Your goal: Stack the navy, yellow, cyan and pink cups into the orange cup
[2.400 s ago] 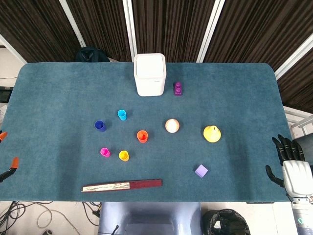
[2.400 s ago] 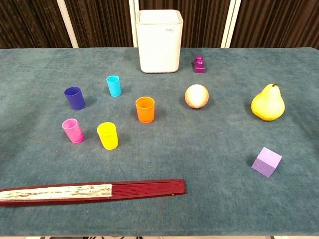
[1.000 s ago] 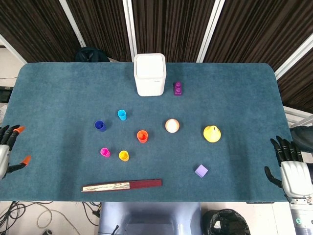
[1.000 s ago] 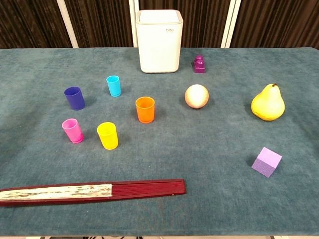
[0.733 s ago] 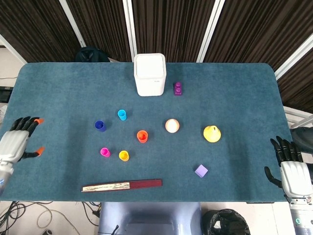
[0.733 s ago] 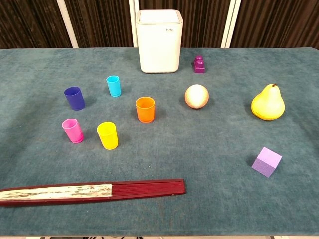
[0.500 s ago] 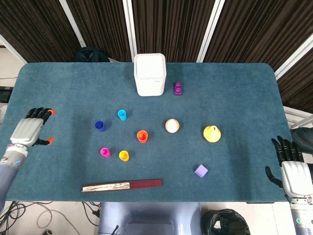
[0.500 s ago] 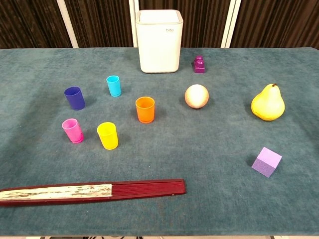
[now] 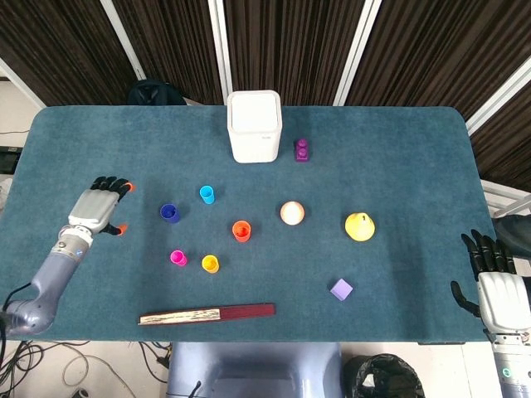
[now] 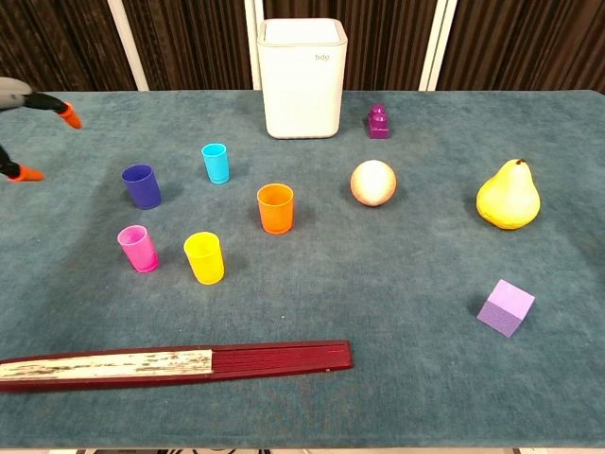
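1. Nothing stacked yet: orange cup (image 10: 275,208) stands empty mid-table, all four cups left to go.
2. Navy cup (image 10: 141,186), cyan cup (image 10: 216,163), pink cup (image 10: 137,248), yellow cup (image 10: 204,257) stand apart, left of orange.
3. Left hand (image 9: 101,207) empty, fingers spread, near navy (likely first pick).
4. Right hand (image 9: 494,282) empty, fingers apart, at the right table edge.

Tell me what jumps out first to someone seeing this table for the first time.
A cluster of small bright cups, the orange cup among them, stands left of centre on the blue table. Behind them stands a tall white bin. The left hand hovers, fingers apart, beside the navy cup.
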Robot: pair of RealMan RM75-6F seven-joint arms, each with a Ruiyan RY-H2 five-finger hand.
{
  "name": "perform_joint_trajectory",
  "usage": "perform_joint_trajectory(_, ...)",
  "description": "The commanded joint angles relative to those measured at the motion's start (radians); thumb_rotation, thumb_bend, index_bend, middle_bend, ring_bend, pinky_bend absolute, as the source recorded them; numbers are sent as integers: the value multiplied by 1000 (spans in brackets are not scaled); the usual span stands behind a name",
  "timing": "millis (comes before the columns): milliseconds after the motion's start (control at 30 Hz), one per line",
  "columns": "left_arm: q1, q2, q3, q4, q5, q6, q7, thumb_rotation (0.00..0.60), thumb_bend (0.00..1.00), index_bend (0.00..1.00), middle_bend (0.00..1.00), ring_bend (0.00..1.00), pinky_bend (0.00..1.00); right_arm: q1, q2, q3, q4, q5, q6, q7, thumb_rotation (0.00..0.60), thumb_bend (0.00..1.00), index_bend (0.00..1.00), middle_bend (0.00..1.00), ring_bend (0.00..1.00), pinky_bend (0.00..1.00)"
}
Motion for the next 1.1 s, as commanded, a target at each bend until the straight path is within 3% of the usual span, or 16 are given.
perform_joint_trajectory(33, -38, -44, 8, 26, -45, 5, 59, 600, 228, 212, 106, 0, 0, 0, 0, 1, 1, 1, 0, 0, 600, 430, 41, 0, 44, 0)
perform_joint_trajectory(467, -130, -175, 34, 93, -174, 51, 213, 600, 239, 278, 116, 0, 0, -1, -1, 5, 7, 9, -1, 2, 600, 430, 41, 0, 44, 0)
perform_joint_trajectory(733, -153, -211, 41, 110, -204, 75, 249, 600, 272, 352, 136, 0, 0, -1, -1, 5, 5, 12, -1, 2, 600, 430, 41, 0, 44, 0)
perform_joint_trajectory(1100, -174, -234, 48, 108, -214, 110, 280, 600, 274, 345, 139, 0, 0, -1, -3, 6, 6, 16, -4, -2, 600, 430, 41, 0, 44, 0)
